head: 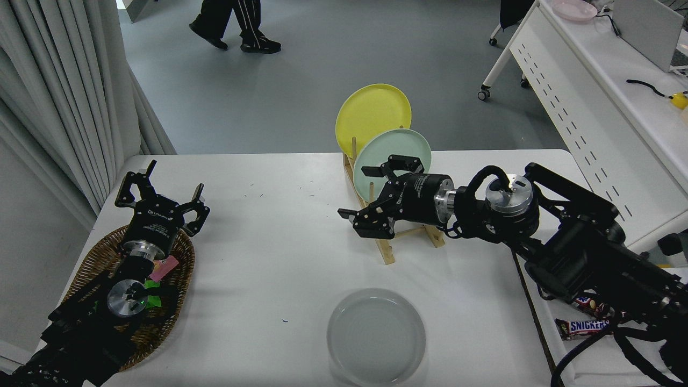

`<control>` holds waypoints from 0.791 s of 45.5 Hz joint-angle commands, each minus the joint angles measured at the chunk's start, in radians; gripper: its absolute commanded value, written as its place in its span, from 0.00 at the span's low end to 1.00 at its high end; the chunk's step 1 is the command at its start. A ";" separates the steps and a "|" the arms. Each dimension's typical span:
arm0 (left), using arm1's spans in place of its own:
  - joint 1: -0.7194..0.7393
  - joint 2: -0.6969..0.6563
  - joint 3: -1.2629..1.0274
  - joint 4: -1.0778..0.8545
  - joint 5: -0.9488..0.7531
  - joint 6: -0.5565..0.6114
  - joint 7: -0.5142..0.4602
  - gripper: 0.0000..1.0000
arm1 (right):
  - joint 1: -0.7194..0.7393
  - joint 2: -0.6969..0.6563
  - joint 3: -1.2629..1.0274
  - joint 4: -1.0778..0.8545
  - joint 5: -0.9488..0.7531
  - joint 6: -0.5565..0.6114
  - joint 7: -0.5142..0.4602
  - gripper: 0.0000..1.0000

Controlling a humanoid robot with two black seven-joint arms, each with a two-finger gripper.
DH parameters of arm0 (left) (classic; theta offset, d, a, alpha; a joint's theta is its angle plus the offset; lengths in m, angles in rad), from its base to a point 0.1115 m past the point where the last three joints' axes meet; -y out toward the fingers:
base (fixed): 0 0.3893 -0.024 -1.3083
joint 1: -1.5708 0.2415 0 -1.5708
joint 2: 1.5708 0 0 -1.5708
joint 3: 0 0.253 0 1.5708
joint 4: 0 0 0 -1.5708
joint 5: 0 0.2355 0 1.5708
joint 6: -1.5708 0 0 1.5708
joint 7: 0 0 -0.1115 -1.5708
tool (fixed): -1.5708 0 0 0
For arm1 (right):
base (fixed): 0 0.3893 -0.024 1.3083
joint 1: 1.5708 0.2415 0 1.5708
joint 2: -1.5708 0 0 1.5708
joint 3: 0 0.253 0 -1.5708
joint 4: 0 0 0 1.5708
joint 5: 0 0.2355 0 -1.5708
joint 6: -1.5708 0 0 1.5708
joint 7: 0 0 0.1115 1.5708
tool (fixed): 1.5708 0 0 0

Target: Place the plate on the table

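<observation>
Your grey plate [376, 337] lies flat on the tabletop [279, 258] at the near edge, well apart from the right gripper [372, 194].

You see the right gripper farther back and raised, its fingers spread apart and empty, in front of the mint green plate [388, 153] that stands in the wooden rack [388, 248]. A yellow plate [371, 115] stands behind it in the same rack. Your right arm [570, 242] comes in from the right edge, bends at the silver wrist joint and points left across the tabletop toward the rack. Your left gripper [161, 191] is parked at the back left with its fingers apart, over a wicker basket [91, 263]. A Snickers bar [583, 326] lies under the right arm.
</observation>
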 commanded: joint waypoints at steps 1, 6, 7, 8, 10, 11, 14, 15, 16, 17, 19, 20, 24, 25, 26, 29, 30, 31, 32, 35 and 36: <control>0.000 0.000 0.000 0.000 0.000 0.000 0.000 1.00 | -0.076 0.008 0.117 0.009 -0.224 0.042 0.195 1.00; 0.000 0.000 0.000 0.000 0.000 0.000 0.000 1.00 | -0.133 0.008 0.167 0.017 -0.321 0.042 0.309 1.00; 0.000 0.000 0.000 0.000 0.000 0.000 0.000 1.00 | -0.142 0.007 0.173 0.018 -0.333 0.042 0.324 1.00; 0.000 0.000 0.000 -0.001 0.000 0.000 0.000 1.00 | -0.151 0.007 0.178 0.018 -0.341 0.044 0.330 1.00; 0.000 0.000 0.000 0.000 0.000 0.000 0.000 1.00 | -0.168 0.004 0.187 0.021 -0.352 0.046 0.335 1.00; 0.000 0.000 0.000 0.000 0.000 0.000 0.000 1.00 | -0.178 0.001 0.189 0.027 -0.353 0.049 0.335 1.00; 0.000 0.000 0.000 0.000 0.000 0.000 0.000 1.00 | -0.208 -0.018 0.192 0.050 -0.357 0.064 0.341 1.00; 0.000 0.000 0.000 0.000 0.000 0.000 0.000 1.00 | -0.219 -0.027 0.195 0.054 -0.361 0.067 0.344 1.00; 0.000 0.000 0.000 0.000 0.000 0.000 0.000 1.00 | -0.228 -0.033 0.201 0.054 -0.367 0.072 0.346 1.00; 0.000 0.000 0.000 0.000 0.000 0.000 0.000 1.00 | -0.239 -0.033 0.212 0.052 -0.373 0.076 0.347 1.00; 0.000 0.000 0.000 0.000 0.000 0.000 0.000 1.00 | -0.262 -0.027 0.244 0.046 -0.386 0.093 0.373 1.00; 0.000 0.000 0.000 0.000 0.000 0.000 0.000 1.00 | -0.274 -0.024 0.262 0.043 -0.392 0.102 0.395 1.00; 0.000 0.000 0.000 0.000 0.000 0.000 0.000 1.00 | -0.320 -0.018 0.316 0.025 -0.427 0.127 0.499 1.00; 0.000 0.000 0.000 0.000 0.000 0.000 0.000 1.00 | -0.331 -0.016 0.321 0.018 -0.439 0.130 0.511 1.00; 0.000 0.000 0.000 0.000 0.000 0.000 0.000 1.00 | -0.342 -0.016 0.321 0.012 -0.453 0.134 0.515 1.00; 0.000 0.000 0.000 0.000 0.000 0.000 0.000 1.00 | -0.377 -0.015 0.325 -0.002 -0.502 0.165 0.516 1.00; 0.000 0.000 0.000 0.000 0.000 0.000 0.000 1.00 | -0.389 -0.015 0.325 -0.006 -0.517 0.180 0.516 1.00; 0.000 0.000 0.000 0.000 0.000 0.000 0.000 1.00 | -0.401 -0.015 0.327 -0.011 -0.530 0.191 0.516 1.00; 0.000 0.000 0.000 0.000 0.000 0.000 0.000 1.00 | -0.412 -0.015 0.327 -0.014 -0.539 0.205 0.515 1.00; 0.000 0.000 0.000 0.000 0.000 0.000 0.000 1.00 | -0.434 -0.015 0.321 -0.032 -0.554 0.234 0.512 1.00; 0.000 0.000 0.000 0.000 0.000 0.000 0.000 1.00 | -0.440 -0.015 0.316 -0.038 -0.560 0.245 0.512 1.00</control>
